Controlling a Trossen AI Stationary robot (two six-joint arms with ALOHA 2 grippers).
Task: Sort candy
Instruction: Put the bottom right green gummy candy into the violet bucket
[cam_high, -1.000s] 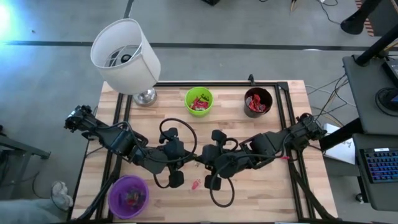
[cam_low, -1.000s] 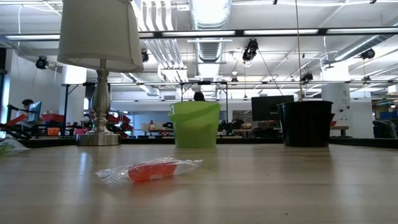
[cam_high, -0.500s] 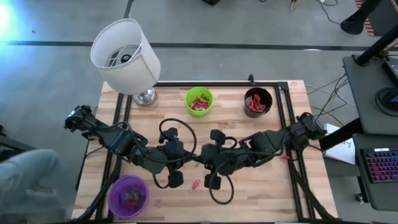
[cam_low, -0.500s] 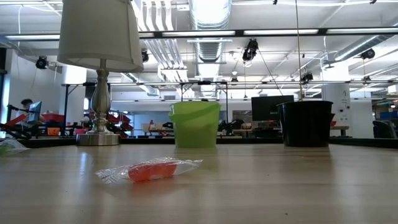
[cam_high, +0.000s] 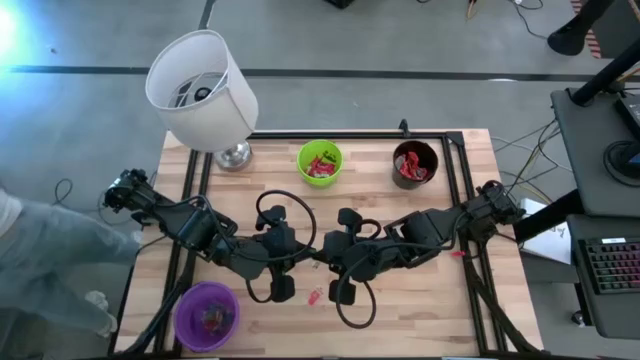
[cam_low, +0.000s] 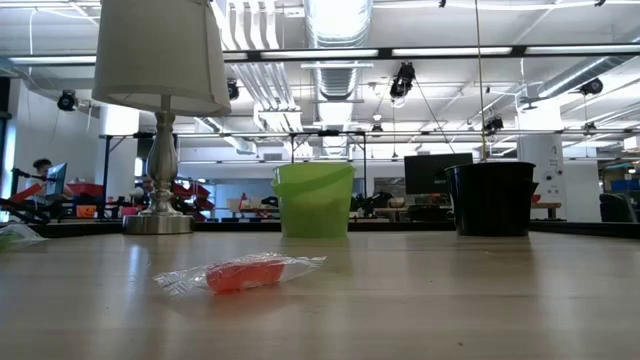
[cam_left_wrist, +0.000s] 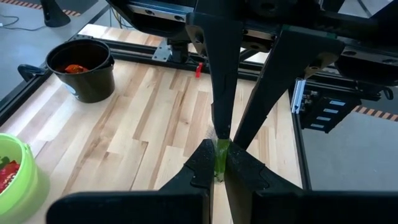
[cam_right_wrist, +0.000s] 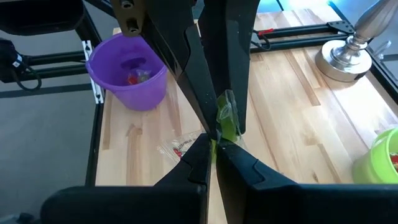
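A small green candy in a clear wrapper (cam_left_wrist: 221, 155) hangs above the middle of the table. My left gripper (cam_high: 308, 256) and my right gripper (cam_high: 326, 258) meet tip to tip there, each shut on it. The right wrist view shows the same green candy (cam_right_wrist: 226, 121) between both pairs of fingers. Below them a red candy in a clear wrapper (cam_high: 316, 297) lies flat on the wood, also seen as the red candy (cam_low: 245, 273) in the low view. Neither gripper shows in the low view. My left gripper pinches one end of the green candy (cam_left_wrist: 220, 167) between its two fingertips, slanting down from the table's left. The candy is clear of the table. My right gripper pinches the candy's other end (cam_right_wrist: 215, 143) between its fingertips, slanting down from the table's right. The candy spans the short gap between the two grippers.
A green cup (cam_high: 320, 162) and a black cup (cam_high: 415, 164) with sweets stand at the far edge, a purple cup (cam_high: 206, 315) at the near left, a lamp (cam_high: 205, 90) at the far left. A red piece (cam_high: 462, 254) lies by the right rail. A person (cam_high: 50, 250) stands at the left.
Both grippers have kept still with the green candy between them. A person has come into the high view beside the table's left edge.
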